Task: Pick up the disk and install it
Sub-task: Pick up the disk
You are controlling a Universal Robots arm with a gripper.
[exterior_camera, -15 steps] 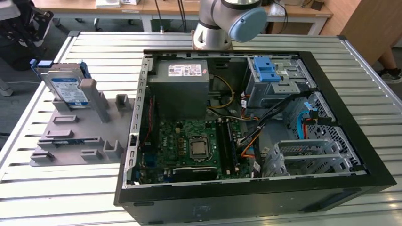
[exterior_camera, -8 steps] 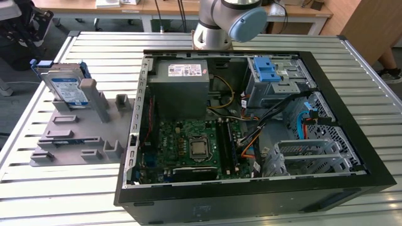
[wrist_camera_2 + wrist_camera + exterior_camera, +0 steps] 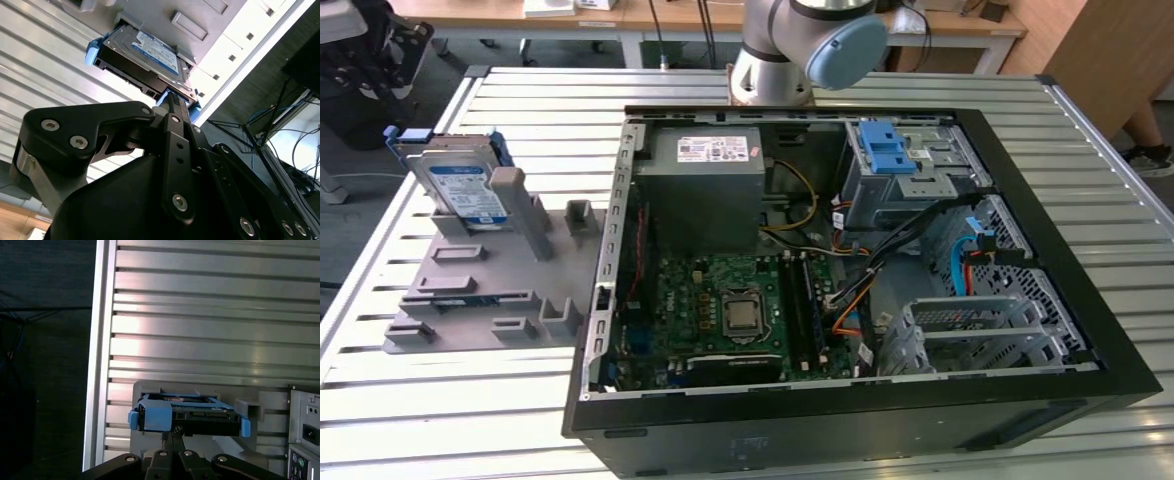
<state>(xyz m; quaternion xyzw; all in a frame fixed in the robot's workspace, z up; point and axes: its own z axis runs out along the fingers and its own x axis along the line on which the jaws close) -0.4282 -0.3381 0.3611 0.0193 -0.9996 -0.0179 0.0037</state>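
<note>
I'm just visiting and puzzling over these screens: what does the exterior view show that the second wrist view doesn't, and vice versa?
Exterior view: the open computer case, its circuit board and the arm's base behind it. Second wrist view: the black end effector up close, with the disk beyond it. Both: that disk in its blue frame, sitting in the grey holder on the ribbed metal table.

Disk (image 3: 464, 188) upright in rack (image 3: 480, 300) at exterior view's left; computer case (image 3: 827, 440) beside it; both on table (image 3: 440, 420).
</note>
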